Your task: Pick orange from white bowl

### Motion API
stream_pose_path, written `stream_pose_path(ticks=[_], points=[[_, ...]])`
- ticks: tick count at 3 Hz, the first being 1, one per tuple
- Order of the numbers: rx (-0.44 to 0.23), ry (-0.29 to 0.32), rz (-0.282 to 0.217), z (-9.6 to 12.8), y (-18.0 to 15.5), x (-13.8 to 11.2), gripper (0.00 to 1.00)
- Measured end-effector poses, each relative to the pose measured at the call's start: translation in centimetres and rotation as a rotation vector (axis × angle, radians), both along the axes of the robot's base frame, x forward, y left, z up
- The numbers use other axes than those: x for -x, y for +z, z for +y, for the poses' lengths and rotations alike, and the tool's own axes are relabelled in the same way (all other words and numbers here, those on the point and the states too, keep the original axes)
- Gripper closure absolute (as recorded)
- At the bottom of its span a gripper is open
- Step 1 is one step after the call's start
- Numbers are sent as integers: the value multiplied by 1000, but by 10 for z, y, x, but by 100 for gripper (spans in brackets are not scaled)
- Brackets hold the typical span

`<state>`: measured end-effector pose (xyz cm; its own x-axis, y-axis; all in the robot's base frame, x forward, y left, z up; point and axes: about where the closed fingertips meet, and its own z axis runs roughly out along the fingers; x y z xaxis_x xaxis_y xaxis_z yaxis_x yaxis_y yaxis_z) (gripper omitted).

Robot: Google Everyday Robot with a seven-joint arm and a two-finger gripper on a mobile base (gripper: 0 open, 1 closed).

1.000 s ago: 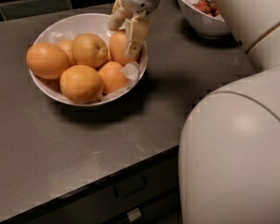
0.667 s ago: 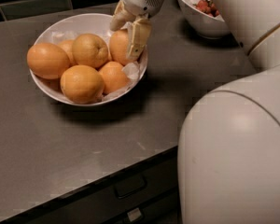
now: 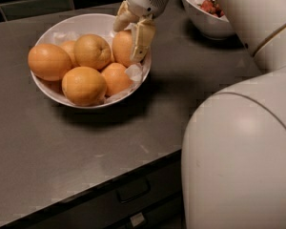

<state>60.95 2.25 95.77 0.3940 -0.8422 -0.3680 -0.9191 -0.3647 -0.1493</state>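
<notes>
Quick update from my remote seat: the cream two-finger end effector [image 3: 127,43] is down at the back-right part of the wide, shallow, glossy white bowl [image 3: 88,20]. It's part open at the smooth, deep-coloured orange [image 3: 121,49]. One of the fingers [image 3: 142,39] lies flat on the fruit's right side and the other rests on its upper back-left. That orange sits in the bowl, right up against the rim on that side.

Five paler, yellower oranges share the bowl. A big one [image 3: 49,61] is at the bowl's left edge and one with a dimple [image 3: 92,51] is near its middle. There's also a round one [image 3: 84,86] at its front and a smaller one [image 3: 117,78] just in front of the deep-coloured fruit. Crumpled white paper [image 3: 135,72] pokes out along the bowl's right rim.

Behind and to the right of the bowl, well apart from it, there's a deeper white dish of red berries [image 3: 202,18]. Everything sits on the dark grey surface [image 3: 86,142]. The robot's bulky white arm [image 3: 243,151] fills the view right of the bowl.
</notes>
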Motion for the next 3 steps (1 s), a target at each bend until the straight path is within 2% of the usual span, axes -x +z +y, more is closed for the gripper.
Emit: stream_pose_path(ticks=[2,3], points=[[0,0,0,0,0,0,31],[0,0,0,0,0,0,24]])
